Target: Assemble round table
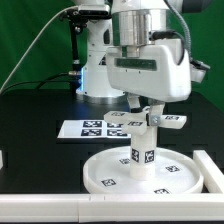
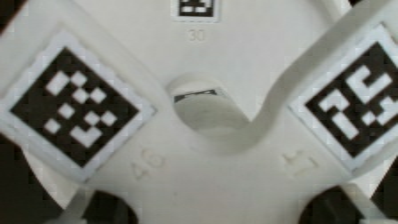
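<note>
The large white round tabletop disc (image 1: 105, 178) lies flat on the black table. The short white leg (image 1: 144, 150) stands upright on its central hub, with tags on its sides. My gripper (image 1: 147, 108) hangs straight above the leg, shut on the small white base piece (image 1: 152, 121), which sits at the leg's top end. In the wrist view the base piece (image 2: 196, 170) fills the frame, with tagged arms on both sides and an open notch between them. My gripper (image 2: 214, 214) spans the piece; only the fingertips (image 2: 71, 203) show at its edges.
The marker board (image 1: 85, 128) lies behind the disc on the exterior view's left. A white rail (image 1: 40, 208) runs along the front edge. A white bracket (image 1: 208, 168) stands at the disc's right. The robot base (image 1: 95, 70) is at the back.
</note>
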Motion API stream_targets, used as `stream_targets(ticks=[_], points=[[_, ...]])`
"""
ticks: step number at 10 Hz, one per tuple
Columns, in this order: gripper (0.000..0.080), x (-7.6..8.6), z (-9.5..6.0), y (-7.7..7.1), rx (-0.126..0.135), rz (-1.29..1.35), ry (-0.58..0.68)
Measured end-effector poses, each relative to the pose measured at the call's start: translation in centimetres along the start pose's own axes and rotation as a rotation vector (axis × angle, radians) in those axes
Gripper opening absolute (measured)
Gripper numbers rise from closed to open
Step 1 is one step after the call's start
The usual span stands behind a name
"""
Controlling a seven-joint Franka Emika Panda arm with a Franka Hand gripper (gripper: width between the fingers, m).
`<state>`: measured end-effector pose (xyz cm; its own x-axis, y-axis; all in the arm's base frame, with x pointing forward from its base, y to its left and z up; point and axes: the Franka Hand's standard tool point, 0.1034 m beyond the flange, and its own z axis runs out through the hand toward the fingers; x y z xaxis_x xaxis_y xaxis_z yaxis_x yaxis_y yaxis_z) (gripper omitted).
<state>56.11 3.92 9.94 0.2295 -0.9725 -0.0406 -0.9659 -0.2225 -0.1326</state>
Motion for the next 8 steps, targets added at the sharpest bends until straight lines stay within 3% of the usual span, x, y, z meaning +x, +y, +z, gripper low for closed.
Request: stream_targets(ticks=[1,3,5,6,8], points=[[0.0442,0.0,0.0,0.0,0.002,0.047,-0.005],[0.0606,-0.2,0.1,0.0,0.001,0.032,-0.006],[0.0642,-0.2,-0.1,-0.1,0.002,-0.041,-0.007],[0.0647,-0.2,-1.1,-0.3,-0.016,-0.139,-0.031],[0.0649,0.2,-2.7,-0.8,-0.011,-0.467,-0.055]])
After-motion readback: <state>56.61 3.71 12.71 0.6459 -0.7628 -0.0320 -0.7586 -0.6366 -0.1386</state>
